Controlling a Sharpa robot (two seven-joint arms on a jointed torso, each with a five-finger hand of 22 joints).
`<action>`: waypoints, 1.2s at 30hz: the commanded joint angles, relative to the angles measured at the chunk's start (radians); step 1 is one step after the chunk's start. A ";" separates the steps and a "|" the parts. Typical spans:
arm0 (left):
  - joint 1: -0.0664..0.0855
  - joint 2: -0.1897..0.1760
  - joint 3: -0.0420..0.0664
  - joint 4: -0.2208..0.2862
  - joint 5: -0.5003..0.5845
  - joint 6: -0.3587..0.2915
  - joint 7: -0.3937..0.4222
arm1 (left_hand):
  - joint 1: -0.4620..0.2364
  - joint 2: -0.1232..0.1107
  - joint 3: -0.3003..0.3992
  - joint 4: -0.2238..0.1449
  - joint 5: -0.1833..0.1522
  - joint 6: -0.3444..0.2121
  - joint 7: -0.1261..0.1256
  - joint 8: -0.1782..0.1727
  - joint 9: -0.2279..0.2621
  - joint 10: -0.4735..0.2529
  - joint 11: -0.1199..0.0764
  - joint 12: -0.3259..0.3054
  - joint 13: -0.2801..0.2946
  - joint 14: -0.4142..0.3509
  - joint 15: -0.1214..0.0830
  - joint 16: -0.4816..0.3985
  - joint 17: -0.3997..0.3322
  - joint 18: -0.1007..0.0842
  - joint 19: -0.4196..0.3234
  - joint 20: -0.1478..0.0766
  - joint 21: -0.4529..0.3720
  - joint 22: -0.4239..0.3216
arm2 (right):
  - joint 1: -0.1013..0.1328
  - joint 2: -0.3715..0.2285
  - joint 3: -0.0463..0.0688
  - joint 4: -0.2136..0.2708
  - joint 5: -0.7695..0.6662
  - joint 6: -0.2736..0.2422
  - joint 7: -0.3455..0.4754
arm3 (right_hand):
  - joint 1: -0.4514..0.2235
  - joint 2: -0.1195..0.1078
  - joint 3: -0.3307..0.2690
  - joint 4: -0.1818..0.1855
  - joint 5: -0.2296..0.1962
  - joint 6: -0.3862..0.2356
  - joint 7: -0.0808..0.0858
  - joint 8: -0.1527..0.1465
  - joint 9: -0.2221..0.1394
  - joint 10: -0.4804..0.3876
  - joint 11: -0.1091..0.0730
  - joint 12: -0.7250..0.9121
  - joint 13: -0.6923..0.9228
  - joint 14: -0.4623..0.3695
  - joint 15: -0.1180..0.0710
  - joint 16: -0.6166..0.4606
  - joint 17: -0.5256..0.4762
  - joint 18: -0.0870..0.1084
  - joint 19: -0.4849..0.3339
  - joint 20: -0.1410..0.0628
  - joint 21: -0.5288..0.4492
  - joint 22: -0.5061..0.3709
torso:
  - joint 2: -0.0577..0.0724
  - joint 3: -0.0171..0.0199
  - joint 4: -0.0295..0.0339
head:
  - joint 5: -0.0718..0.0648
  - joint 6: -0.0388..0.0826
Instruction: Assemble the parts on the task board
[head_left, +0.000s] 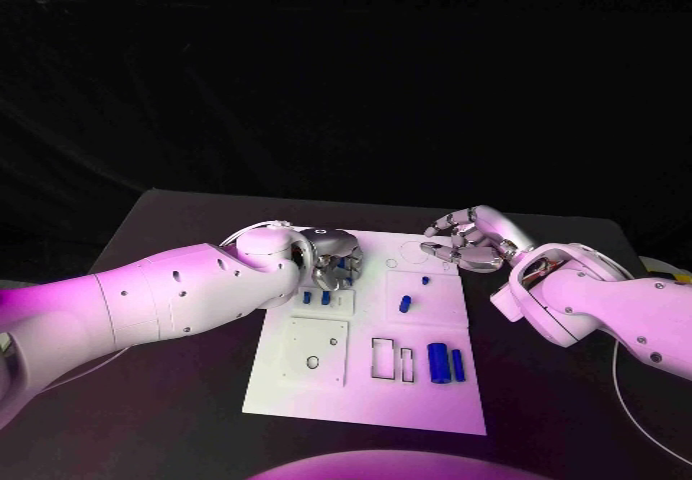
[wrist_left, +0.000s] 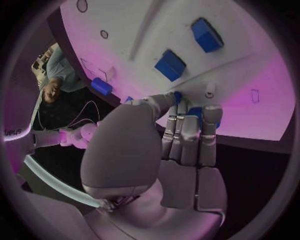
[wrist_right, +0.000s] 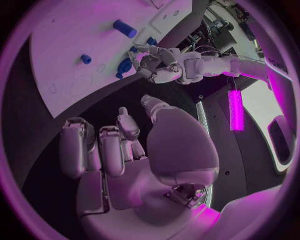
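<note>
The white task board (head_left: 378, 395) lies mid-table. My left hand (head_left: 332, 262) is over its far left part, fingers pointing down. Its fingertips (wrist_left: 211, 116) and thumb close on a small blue part (wrist_left: 195, 112), also seen as the blue part (wrist_right: 123, 66). Two blue blocks (head_left: 307, 297) (head_left: 326, 297) stand just in front of that hand. Two small blue parts (head_left: 408, 303) (head_left: 424, 282) lie mid-board. Two long blue parts (head_left: 437, 362) (head_left: 457, 364) lie near the front right. My right hand (head_left: 469, 242) hovers at the board's far right corner, fingers loosely bent, holding nothing.
A square plate with holes (head_left: 316, 350) and a narrow rectangular slot (head_left: 384, 359) are set in the board's front half. Black table (head_left: 173, 420) surrounds the board on all sides. My right forearm (head_left: 591, 305) stretches along the board's right side.
</note>
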 joint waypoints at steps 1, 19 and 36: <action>-0.002 0.001 -0.002 -0.007 0.004 -0.014 -0.007 | 0.008 0.010 0.007 -0.015 0.000 0.027 -0.007 0.006 0.004 0.028 -0.009 0.008 0.008 0.021 -0.007 0.009 0.013 -0.022 0.029 -0.004 0.031 0.040 | -0.001 0.001 0.000 0.001 -0.004 0.005 0.009 | 0.007 0.006 0.002 0.005 0.004 -0.007 -0.001 0.006 0.002 -0.003 0.000 -0.002 0.001 0.052 -0.003 -0.003 0.050 0.012 -0.007 -0.001 -0.007 0.118 | 0.000 0.0004 0.0000 | 0.000 0.001; -0.002 -0.008 0.001 0.000 0.036 -0.111 0.045 | -0.011 0.012 0.022 -0.034 0.001 0.069 -0.015 -0.004 0.010 0.068 -0.021 -0.012 0.012 0.044 -0.018 0.013 0.018 -0.032 0.062 -0.014 0.068 0.088 | -0.001 0.002 0.000 0.001 -0.004 0.003 0.012 | 0.008 0.007 0.001 0.007 0.005 -0.007 -0.001 0.007 0.002 -0.002 0.000 -0.002 0.001 0.052 -0.003 -0.004 0.049 0.013 -0.008 -0.002 -0.009 0.117 | 0.000 -0.0003 0.0002 | 0.004 0.006; 0.001 -0.117 0.049 0.081 0.141 -0.079 0.021 | -0.024 0.011 0.020 -0.031 -0.001 0.073 -0.015 -0.011 0.011 0.072 -0.021 -0.023 0.011 0.048 -0.018 0.013 0.018 -0.032 0.061 -0.015 0.068 0.087 | -0.002 -0.001 0.000 0.001 -0.004 0.002 0.012 | 0.008 0.007 0.001 0.007 0.005 -0.007 -0.001 0.007 0.002 -0.002 0.000 -0.002 0.001 0.052 -0.003 -0.004 0.049 0.013 -0.008 -0.002 -0.009 0.117 | -0.001 0.0012 0.0016 | 0.004 0.009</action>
